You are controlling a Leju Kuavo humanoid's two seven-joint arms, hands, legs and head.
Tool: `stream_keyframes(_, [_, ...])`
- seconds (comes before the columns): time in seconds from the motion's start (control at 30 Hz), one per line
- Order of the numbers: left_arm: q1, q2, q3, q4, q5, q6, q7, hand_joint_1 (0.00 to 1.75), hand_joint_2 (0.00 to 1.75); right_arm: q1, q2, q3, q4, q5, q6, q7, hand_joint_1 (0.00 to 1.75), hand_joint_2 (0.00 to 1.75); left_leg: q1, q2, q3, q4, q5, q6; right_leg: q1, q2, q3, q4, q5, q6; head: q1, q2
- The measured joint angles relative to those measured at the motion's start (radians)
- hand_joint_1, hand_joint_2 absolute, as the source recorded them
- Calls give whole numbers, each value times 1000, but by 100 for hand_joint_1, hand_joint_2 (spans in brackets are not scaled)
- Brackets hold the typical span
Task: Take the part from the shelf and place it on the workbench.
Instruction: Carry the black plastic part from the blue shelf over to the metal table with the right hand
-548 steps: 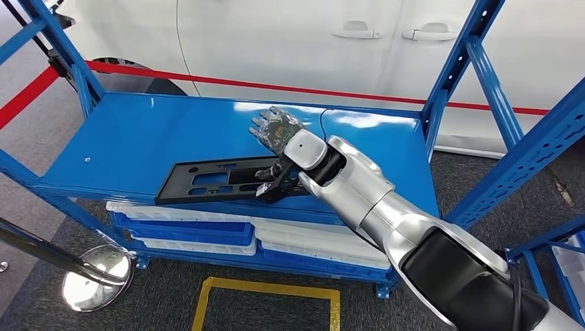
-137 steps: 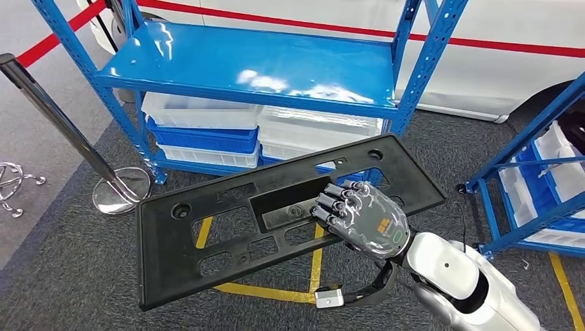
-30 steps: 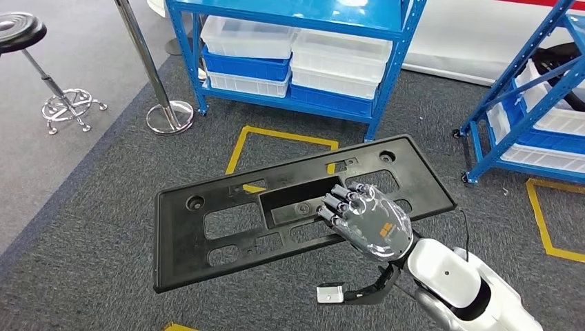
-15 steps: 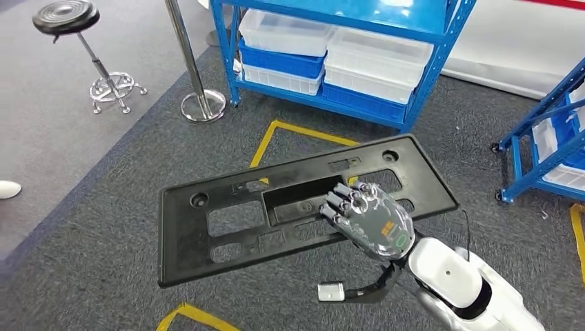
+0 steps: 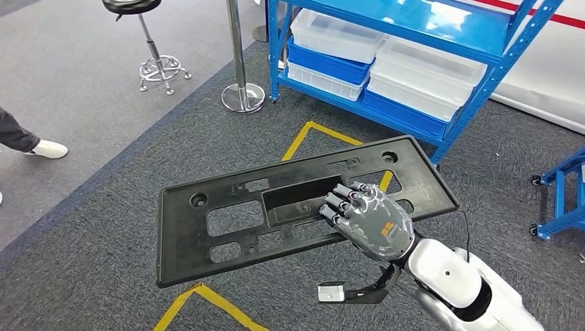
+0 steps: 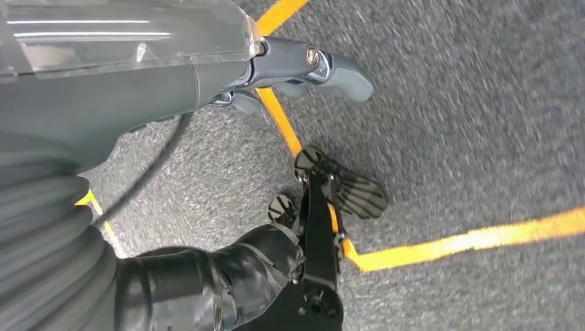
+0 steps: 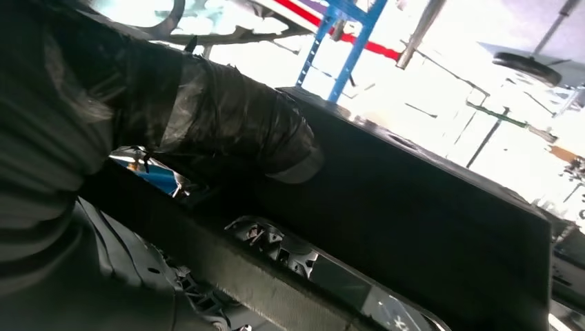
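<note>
Lower right of the head view: right hand point(image 5: 372, 222) with a clear grey shell, an orange marking and dark fingers point(image 5: 338, 203); glossy white-and-silver forearm point(image 5: 459, 286); thin black cable; small grey connector point(image 5: 330, 293).

Long flat black plastic panel point(image 5: 276, 221), rectangular with rounded corners, lots of cutouts: one large recessed rectangular opening at its centre, smaller rectangular windows around it, round holes near the left end and the upper right corner. Held up off the grey carpet floor point(image 5: 103, 227), roughly level, long axis running from lower left to upper right across the middle of the head frame, right end sitting higher in frame. Robot's right hand point(image 5: 369, 221) grips it at the centre-right, fingers point(image 5: 339, 204) hooked over the edge of the central opening. Right wrist view shows the panel's dark underside point(image 7: 428, 227) close up, with ribbing.
</note>
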Motion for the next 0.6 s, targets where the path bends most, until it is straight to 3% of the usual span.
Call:
stream_keyframes(0.07, [-1, 0, 0, 0, 0, 0, 0, 0, 175, 2, -1, -2, 0, 0, 0, 0, 175, 175, 1, -17, -4, -4, 7, 9, -3, 54, -42, 100, -65, 5, 0, 0])
stream_keyframes(0.13, [-2, 0, 0, 0, 0, 0, 1, 0, 175, 8, -2, -2, 0, 1, 0, 1, 175, 175, -2, -39, -11, -3, 11, 14, -3, 69, -97, 220, -117, 4, 0, 0])
stream_keyframes(0.17, [-2, 0, 0, 0, 0, 0, 1, 0, 175, 11, -2, -2, 0, 2, 0, 2, 175, 175, -5, -52, -13, -1, 13, 14, -2, 71, -107, 244, -116, 2, 0, 0])
stream_keyframes(0.2, [-2, 0, 0, 0, 0, 0, 2, 0, 175, 14, -2, -2, 0, 4, 0, 3, 175, 175, -7, -66, -14, 0, 14, 15, -1, 74, -100, 229, -95, -4, 0, 0])
stream_keyframes(0.23, [-1, 0, 0, 0, 0, 0, 3, 0, 175, 16, -2, -2, 0, 8, 0, 5, 175, 175, -11, -81, -14, 1, 15, 15, 2, 81, -75, 178, -59, -13, 0, 0])
stream_keyframes(0.3, [-2, -5, 0, 0, -1, 1, 8, 0, 175, 18, -2, -2, 0, 17, 0, 10, 175, 175, -13, -106, -15, 1, 19, 12, 8, 127, -13, 46, 3, -42, -2, 0])
stream_keyframes(0.37, [-3, -10, 1, -4, -1, 4, 13, 0, 175, 20, -3, -2, -2, 24, 0, 14, 175, 175, -5, -129, -23, 0, 27, 3, 14, 165, 14, -23, 22, -64, -3, 0])
stream_keyframes(0.43, [-1, -10, 2, -8, -1, 5, 17, 0, 175, 22, -4, -2, -4, 28, 0, 17, 175, 175, 0, -154, -30, -8, 36, -12, 17, 150, 19, -43, 29, -71, -2, 0])
stream_keyframes(0.47, [1, -11, 3, -9, -2, 5, 19, 0, 175, 23, -4, -2, -4, 30, 0, 17, 175, 175, -2, -151, -32, -9, 37, -17, 14, 134, 27, -59, 36, -69, -2, 0])
stream_keyframes(0.5, [1, -12, 3, -10, -3, 4, 20, 0, 175, 25, -4, -2, -5, 32, -1, 17, 175, 175, -5, -131, -38, 1, 28, -22, 10, 119, 36, -76, 44, -69, -3, 0])
stream_keyframes(0.53, [1, -12, 4, -10, -4, 3, 20, 0, 175, 26, -4, -2, -6, 34, -1, 17, 175, 175, -7, -102, -52, 31, 7, -27, 6, 102, 44, -92, 52, -68, -5, 0])
stream_keyframes(0.6, [-1, -12, 4, -12, -7, 2, 20, 0, 175, 32, -4, -2, -6, 36, -2, 18, 175, 175, -1, -45, -105, 145, -56, -38, 4, 70, 51, -101, 55, -67, -7, 0])
